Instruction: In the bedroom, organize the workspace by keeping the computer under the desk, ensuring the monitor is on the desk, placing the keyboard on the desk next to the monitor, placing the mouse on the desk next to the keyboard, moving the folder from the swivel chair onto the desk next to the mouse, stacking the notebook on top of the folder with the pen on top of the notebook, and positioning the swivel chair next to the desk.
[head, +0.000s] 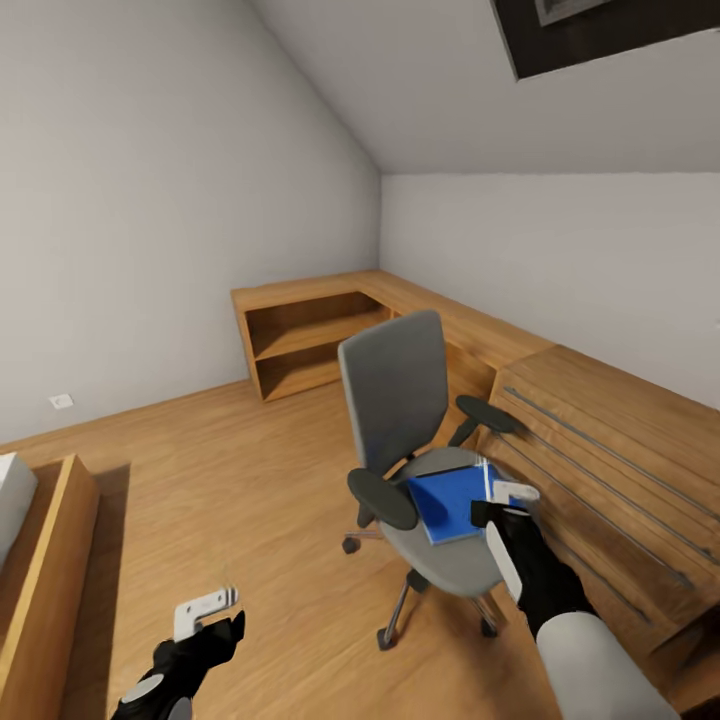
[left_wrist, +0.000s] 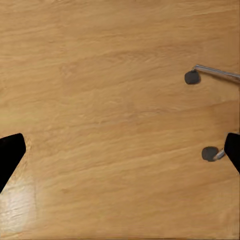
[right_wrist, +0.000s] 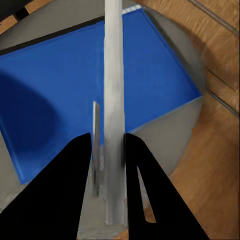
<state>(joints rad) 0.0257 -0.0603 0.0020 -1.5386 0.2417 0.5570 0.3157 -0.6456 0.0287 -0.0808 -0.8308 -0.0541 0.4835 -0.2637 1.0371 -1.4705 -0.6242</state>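
- 1 bright blue folder (head: 455, 500) lies flat on the grey seat of the swivel chair (head: 400, 390), toward the side nearest the wooden chest; in the right wrist view the folder (right_wrist: 65, 95) covers most of the seat, with a grey margin of padding showing past its edges.
- 1 pale, thin upright strip (right_wrist: 114, 100) stands between the dark fingers of the right pincer in the right wrist view, the fingers drawn in close on either side of it; what the strip is I cannot tell.
- The right pincer (head: 507, 497) sits over the folder's near corner at the seat's edge, jaws nearly together.
- The left pincer (head: 207, 608) hangs low over bare floor, well apart from the chair; its fingers (left_wrist: 10, 152) stand wide at the 2 sides of the left wrist view with nothing between them.
- 2 of the chair's castors (left_wrist: 191, 77) show on chrome spokes in that same view, resting on the floor.
- The chair has a tall grey back, black armrests and a star base.
- The floor (head: 240, 480) is warm, light wooden boarding with a soft sheen.
- A light wooden chest of drawers (head: 610, 460) stands just beside the chair, and a low L-shaped wooden shelf unit (head: 310, 335) runs into the corner behind.
- Plain pale walls (head: 150, 220) rise to a sloped ceiling; a small white socket (head: 61, 401) sits low on the left wall.
- A wooden bed frame (head: 45, 560) edges in at the left.
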